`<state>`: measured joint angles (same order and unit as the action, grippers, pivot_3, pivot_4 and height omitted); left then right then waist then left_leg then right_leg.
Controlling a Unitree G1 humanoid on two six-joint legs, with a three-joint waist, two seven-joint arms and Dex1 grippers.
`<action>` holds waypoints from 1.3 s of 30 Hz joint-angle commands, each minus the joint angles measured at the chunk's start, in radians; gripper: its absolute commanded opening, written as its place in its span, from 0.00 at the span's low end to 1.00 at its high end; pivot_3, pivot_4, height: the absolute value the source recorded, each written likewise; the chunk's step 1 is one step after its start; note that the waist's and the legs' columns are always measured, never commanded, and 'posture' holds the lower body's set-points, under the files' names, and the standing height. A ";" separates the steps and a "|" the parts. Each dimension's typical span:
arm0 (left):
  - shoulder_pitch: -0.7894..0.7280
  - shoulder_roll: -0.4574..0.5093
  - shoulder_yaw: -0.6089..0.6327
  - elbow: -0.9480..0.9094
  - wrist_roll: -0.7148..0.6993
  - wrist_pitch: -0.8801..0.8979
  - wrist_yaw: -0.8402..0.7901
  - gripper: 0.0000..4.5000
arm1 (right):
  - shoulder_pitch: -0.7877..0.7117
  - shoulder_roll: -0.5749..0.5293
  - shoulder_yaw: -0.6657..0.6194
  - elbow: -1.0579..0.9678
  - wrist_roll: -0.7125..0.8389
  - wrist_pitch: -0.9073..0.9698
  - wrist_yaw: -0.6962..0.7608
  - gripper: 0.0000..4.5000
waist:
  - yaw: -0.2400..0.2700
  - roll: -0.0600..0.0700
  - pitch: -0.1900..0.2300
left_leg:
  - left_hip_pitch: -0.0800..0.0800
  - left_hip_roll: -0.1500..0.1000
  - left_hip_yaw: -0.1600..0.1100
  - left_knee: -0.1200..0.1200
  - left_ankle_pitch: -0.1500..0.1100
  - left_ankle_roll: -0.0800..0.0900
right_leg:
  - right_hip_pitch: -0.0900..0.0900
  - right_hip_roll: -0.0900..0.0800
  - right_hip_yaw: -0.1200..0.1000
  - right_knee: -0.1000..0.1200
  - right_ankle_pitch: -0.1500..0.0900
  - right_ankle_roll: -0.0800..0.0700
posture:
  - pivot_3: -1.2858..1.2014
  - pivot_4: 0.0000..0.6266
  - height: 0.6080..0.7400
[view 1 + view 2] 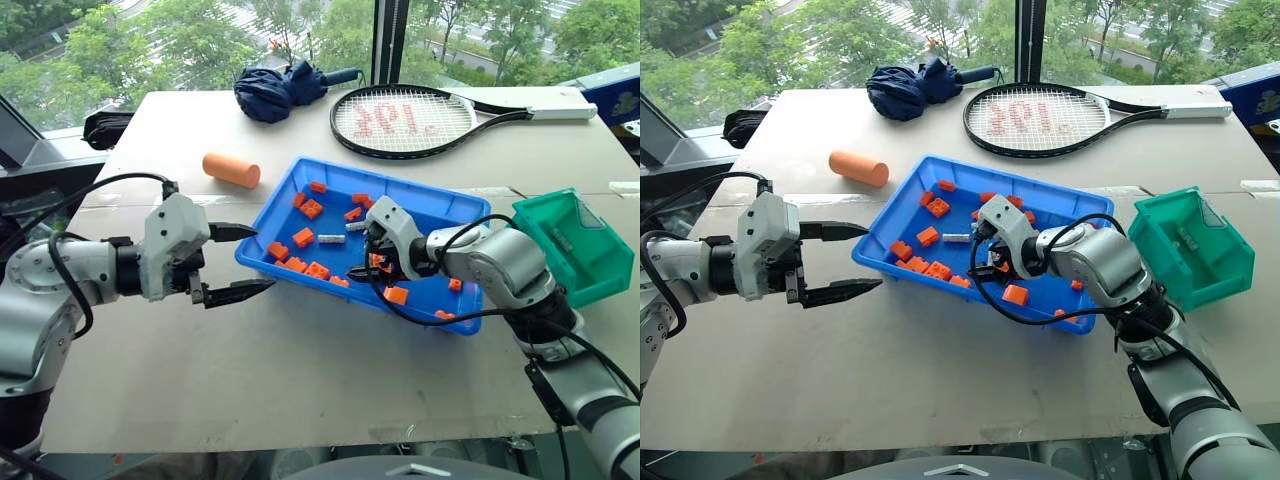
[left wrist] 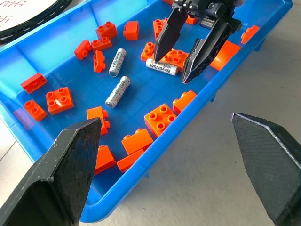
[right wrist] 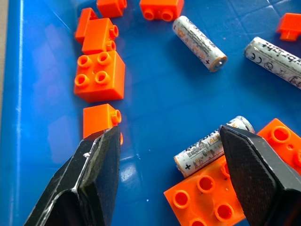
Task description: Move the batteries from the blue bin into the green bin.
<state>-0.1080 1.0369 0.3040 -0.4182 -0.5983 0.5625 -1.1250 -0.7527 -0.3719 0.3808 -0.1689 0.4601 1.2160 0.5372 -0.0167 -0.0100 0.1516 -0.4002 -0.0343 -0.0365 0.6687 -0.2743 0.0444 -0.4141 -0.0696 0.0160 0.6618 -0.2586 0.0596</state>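
Batteries are what you want: your right claw [image 3: 167, 181] is open, low in the blue bin [image 1: 275, 215]. Nearest battery [image 3: 214, 143] lies by its one finger, slanting across the gap. Left claw [image 1: 238, 262], open, waits outside.

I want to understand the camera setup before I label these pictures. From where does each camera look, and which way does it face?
Left and right eye views: on the head, looking forward and down at the table, with both arms, the blue bin and the green bin.
Left wrist view: on the left wrist, looking along its open fingers into the blue bin; the right gripper hangs over a battery.
Right wrist view: on the right wrist, looking down between its open fingers at that battery.
Shared: both wrist views show the three batteries and orange bricks.
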 commanded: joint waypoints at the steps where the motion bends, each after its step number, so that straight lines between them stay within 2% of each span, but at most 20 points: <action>1: -0.015 0.007 0.026 -0.034 -0.026 0.012 0.012 1.00 | -0.026 -0.001 -0.011 -0.008 -0.024 -0.012 -0.002 0.74 | 0.000 0.000 0.000 | 0.000 0.000 0.000 0.000 0.000 0.000 | 0.000 0.000 0.000 0.000 0.000 0.000 | 0.52 0.24 1.00; 12: -0.050 0.010 0.004 -0.029 -0.030 0.022 0.013 1.00 | -0.012 0.017 0.002 0.009 -0.076 0.009 -0.025 0.74 | 0.000 0.000 0.000 | 0.000 0.000 0.000 0.000 0.000 0.000 | 0.000 0.000 0.000 0.000 0.000 0.000 | 0.52 0.24 1.00; 22: -0.061 0.004 -0.009 -0.035 -0.036 0.027 0.021 1.00 | -0.010 0.019 -0.047 -0.069 -0.060 0.067 -0.038 0.74 | 0.000 0.000 0.000 | 0.000 0.000 0.000 0.000 0.000 0.000 | 0.000 0.000 0.000 0.000 0.000 0.000 | 0.52 0.24 1.00; 39: -0.065 0.000 -0.021 -0.033 -0.034 0.015 0.020 1.00 | 0.027 -0.065 0.007 -0.170 -0.091 0.059 -0.033 0.74 | 0.000 0.000 0.000 | 0.000 0.000 0.000 0.000 0.000 0.000 | 0.000 0.000 0.000 0.000 0.000 0.000 | 0.52 0.24 1.00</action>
<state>-0.1599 1.0346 0.2661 -0.4251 -0.6235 0.5922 -1.1059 -0.7248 -0.4373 0.3923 -0.2983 0.3700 1.2776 0.5102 -0.0168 -0.0099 0.1517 -0.4004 -0.0342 -0.0365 0.6682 -0.2742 0.0442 -0.4145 -0.0699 0.0160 0.6614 -0.2586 0.0596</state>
